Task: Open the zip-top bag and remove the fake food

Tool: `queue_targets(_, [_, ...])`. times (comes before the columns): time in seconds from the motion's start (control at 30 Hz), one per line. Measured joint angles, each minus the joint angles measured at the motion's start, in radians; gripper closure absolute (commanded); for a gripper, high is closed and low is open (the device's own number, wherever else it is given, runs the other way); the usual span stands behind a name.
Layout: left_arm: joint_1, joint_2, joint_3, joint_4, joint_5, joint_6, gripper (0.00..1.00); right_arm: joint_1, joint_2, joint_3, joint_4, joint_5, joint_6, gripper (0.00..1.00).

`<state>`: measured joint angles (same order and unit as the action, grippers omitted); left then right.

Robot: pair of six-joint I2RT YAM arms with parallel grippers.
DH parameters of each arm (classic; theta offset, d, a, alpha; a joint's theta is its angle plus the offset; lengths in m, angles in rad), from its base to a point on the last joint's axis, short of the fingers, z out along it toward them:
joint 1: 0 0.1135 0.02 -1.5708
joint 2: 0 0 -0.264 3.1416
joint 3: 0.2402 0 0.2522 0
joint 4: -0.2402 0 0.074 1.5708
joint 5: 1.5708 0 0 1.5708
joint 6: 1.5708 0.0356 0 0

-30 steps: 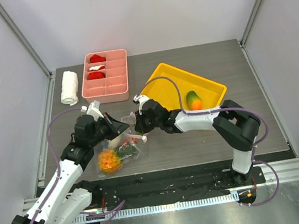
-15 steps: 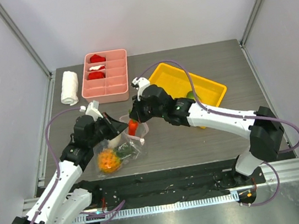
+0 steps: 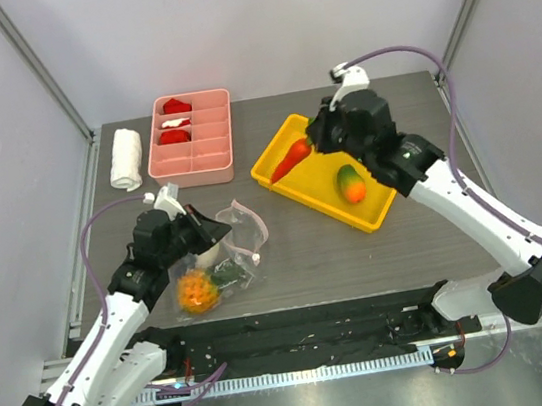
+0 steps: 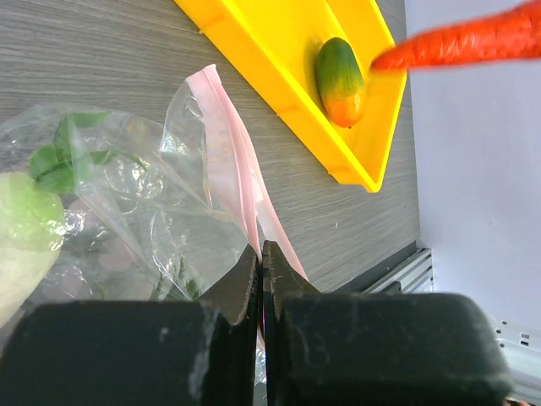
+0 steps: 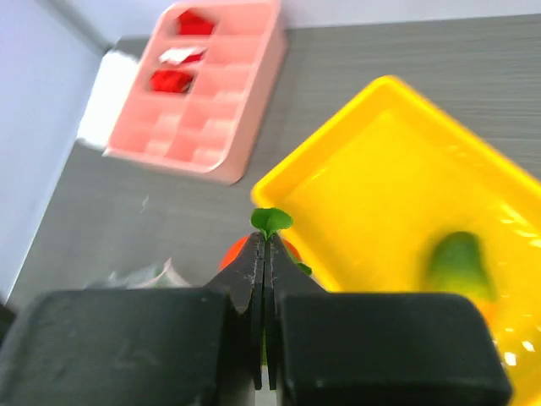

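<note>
The clear zip-top bag lies on the table with its pink strip raised. My left gripper is shut on that strip. Inside the bag I see the yellow pineapple, green leaves and a pale piece. My right gripper is shut on the green top of the orange carrot and holds it in the air over the left end of the yellow tray. The orange-green mango lies in the tray.
A pink divided tray with red-and-white pieces stands at the back left, a rolled white towel beside it. The yellow tray sits tilted right of centre. The table's front edge and a metal rail lie close in front of the bag.
My right gripper lifted the carrot out of the bag's mouth and carried it right and back to above the yellow tray. The left gripper kept its hold on the strip.
</note>
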<state>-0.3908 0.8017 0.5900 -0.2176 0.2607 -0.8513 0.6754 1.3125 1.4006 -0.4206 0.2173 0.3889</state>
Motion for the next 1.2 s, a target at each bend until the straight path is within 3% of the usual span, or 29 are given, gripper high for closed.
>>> queue_targets(0.2, [0.0,0.069,0.042,0.004,0.009,0.0,1.0,-0.247,0.014,-0.08,0.086,-0.095,0.016,0.99])
queue_targets(0.37, [0.0,0.146,0.078,0.037,0.034,-0.004,1.0,-0.392,0.157,-0.184,0.188,-0.151,0.039,0.98])
queue_targets(0.47, [0.0,0.172,0.078,0.061,0.059,-0.012,1.0,-0.429,0.267,-0.202,0.192,-0.163,0.035,0.6])
queue_targets(0.5, [0.0,0.175,0.078,0.066,0.066,-0.013,1.0,-0.432,0.29,-0.202,0.185,-0.162,0.034,0.42])
queue_targets(0.53, [0.0,0.177,0.079,0.069,0.073,-0.014,1.0,-0.433,0.312,-0.202,0.173,-0.157,0.027,0.36])
queue_targets(0.57, [0.0,0.179,0.082,0.071,0.079,-0.014,1.0,-0.429,0.325,-0.202,0.156,-0.15,0.021,0.21])
queue_targets(0.67, [0.0,0.178,0.093,0.071,0.093,-0.013,1.0,-0.388,0.331,-0.189,0.082,-0.092,-0.011,0.08])
queue_targets(0.83, [0.0,0.155,0.097,0.071,0.108,-0.013,1.0,-0.215,0.306,-0.127,-0.033,0.027,-0.047,0.13])
queue_targets(1.03, [0.0,0.089,0.097,0.06,0.112,-0.013,1.0,0.03,0.199,-0.13,-0.026,-0.156,-0.036,0.49])
queue_targets(1.07, [0.0,0.077,0.097,0.056,0.112,-0.013,1.0,0.064,0.184,-0.141,0.002,-0.19,-0.024,0.61])
queue_targets(1.1, [0.0,0.066,0.097,0.052,0.112,-0.012,1.0,0.091,0.173,-0.154,0.034,-0.226,-0.01,0.66])
queue_targets(1.2, [0.0,0.05,0.097,0.047,0.112,-0.012,1.0,0.144,0.169,-0.19,0.132,-0.317,0.045,0.68])
